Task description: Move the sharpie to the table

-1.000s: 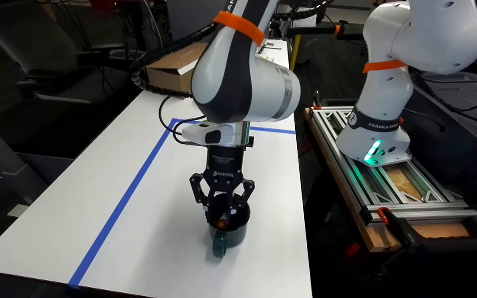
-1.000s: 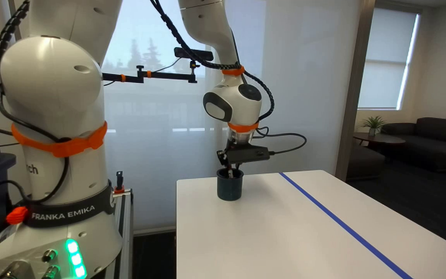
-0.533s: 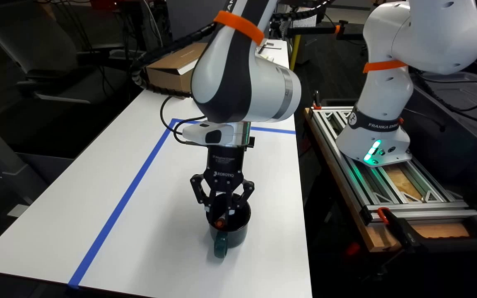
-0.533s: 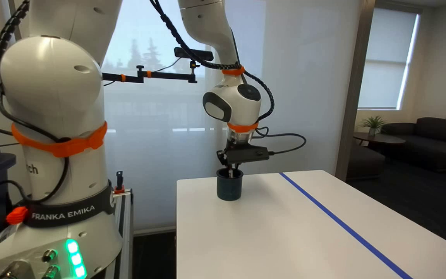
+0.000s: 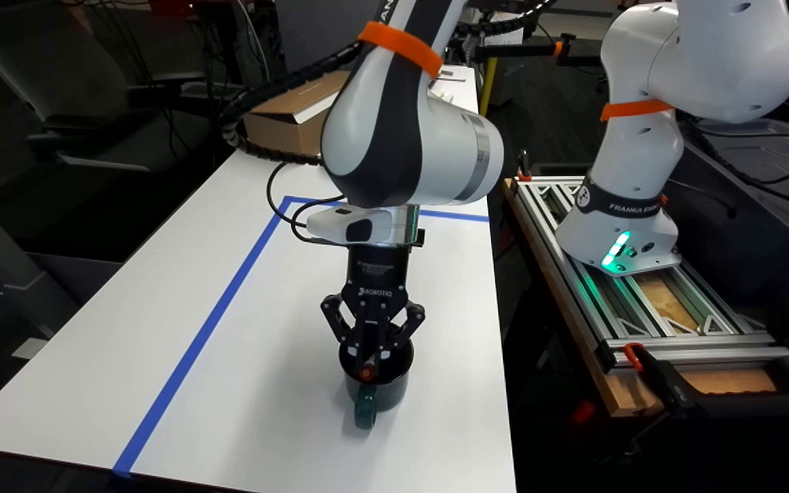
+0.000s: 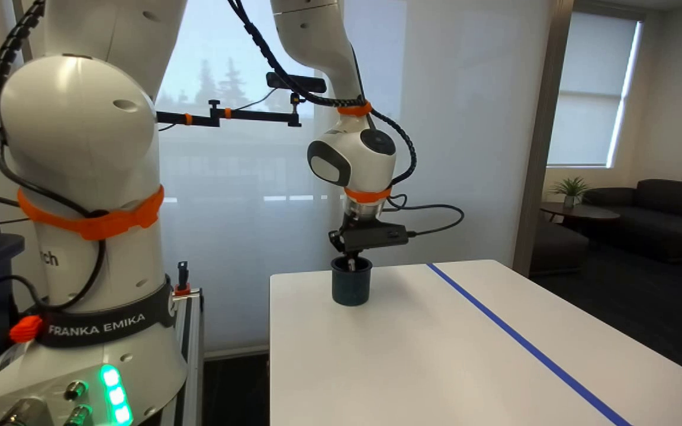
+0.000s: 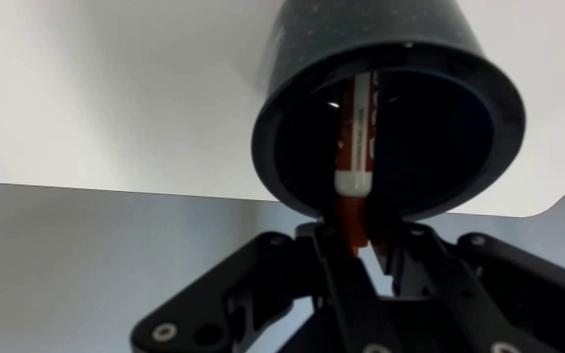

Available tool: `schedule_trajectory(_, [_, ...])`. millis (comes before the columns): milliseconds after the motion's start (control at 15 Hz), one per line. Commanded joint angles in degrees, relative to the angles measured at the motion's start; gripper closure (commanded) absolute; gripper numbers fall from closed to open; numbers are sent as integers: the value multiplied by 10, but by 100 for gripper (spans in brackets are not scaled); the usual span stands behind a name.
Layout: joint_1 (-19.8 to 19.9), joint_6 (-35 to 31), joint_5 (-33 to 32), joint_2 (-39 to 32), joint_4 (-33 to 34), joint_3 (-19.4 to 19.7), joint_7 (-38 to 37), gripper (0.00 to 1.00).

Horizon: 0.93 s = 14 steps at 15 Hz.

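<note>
The sharpie (image 7: 356, 137) has a red-brown body, a white band and an orange-red cap. It stands tilted inside the dark green cup (image 7: 385, 22), cap end up; its lower end is hidden in the cup. The orange end also shows in an exterior view (image 5: 366, 372). My gripper (image 7: 353, 215) points down at the cup's mouth, its fingers closed on either side of the cap and apparently touching it. The cup (image 6: 351, 287) stands upright on the white table (image 6: 436, 355) with blue tape lines.
The cup's handle (image 5: 365, 409) faces away from the arm base. A cardboard box (image 5: 292, 116) sits at the table's far end. The metal-framed bench (image 5: 593, 301) with the robot base stands beside the table. The cup is near one table edge.
The gripper's fingers have drawn together around the sharpie's cap. The arm has shifted slightly sideways and down. The sharpie's top has moved slightly; the cup has hardly moved.
</note>
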<state>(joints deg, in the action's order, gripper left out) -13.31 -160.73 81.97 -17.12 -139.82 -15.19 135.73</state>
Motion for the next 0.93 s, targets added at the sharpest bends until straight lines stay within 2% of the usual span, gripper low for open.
schedule_trajectory(0, [1,3,14,25,-18,-6,9,95])
schedule_trajectory(867, [24,60,26,147,-57,3,5,95])
